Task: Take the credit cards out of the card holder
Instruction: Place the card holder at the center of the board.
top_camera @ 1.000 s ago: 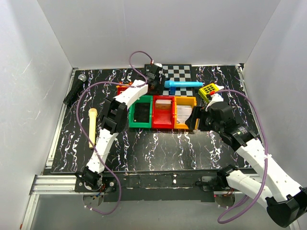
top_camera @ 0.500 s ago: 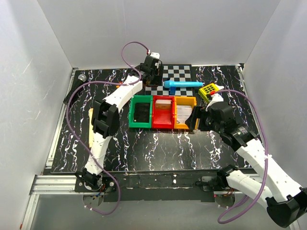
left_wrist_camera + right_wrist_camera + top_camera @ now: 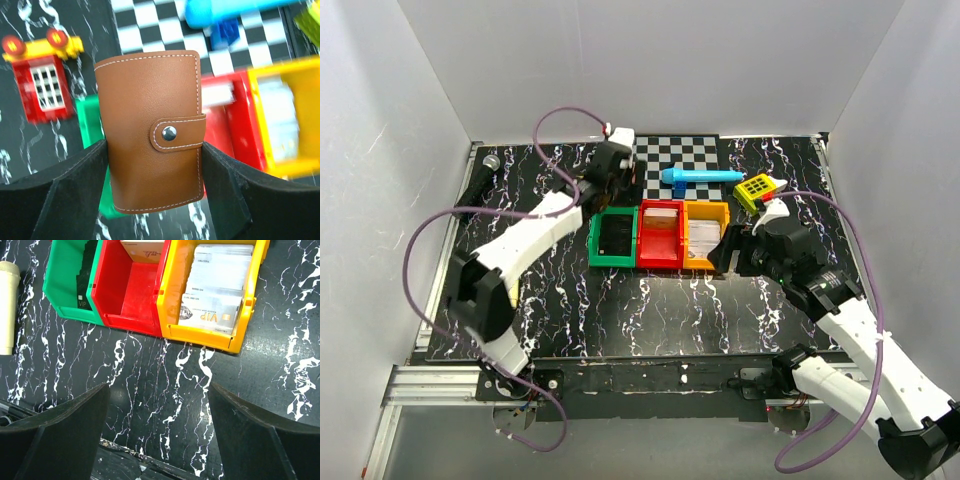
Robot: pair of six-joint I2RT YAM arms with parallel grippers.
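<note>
Left claw, seen from its own wrist camera, is clamping a brown card holder by its two long edges, with one black finger pressing on each side. The card holder is hanging in the air, folded closed, its strap snapped down with a silver stud. Blurred beneath it, a checkered mat, a blue toy, a red toy and green, red and yellow bins are showing.

From the right wrist camera, the right claw is hovering wide open and holding nothing, over the black marbled table on the near side of the bins. Pale cards are lying stacked in the yellow bin, a tan card is sitting at the far end of the red bin, and a black card is leaning in the green bin. A cream cylinder is lying at the left.

From the top camera, the left arm is reaching just beyond the green bin, its wrist hiding the card holder. The right claw is sitting just right of the yellow bin, with a yellow toy lying beyond it.
</note>
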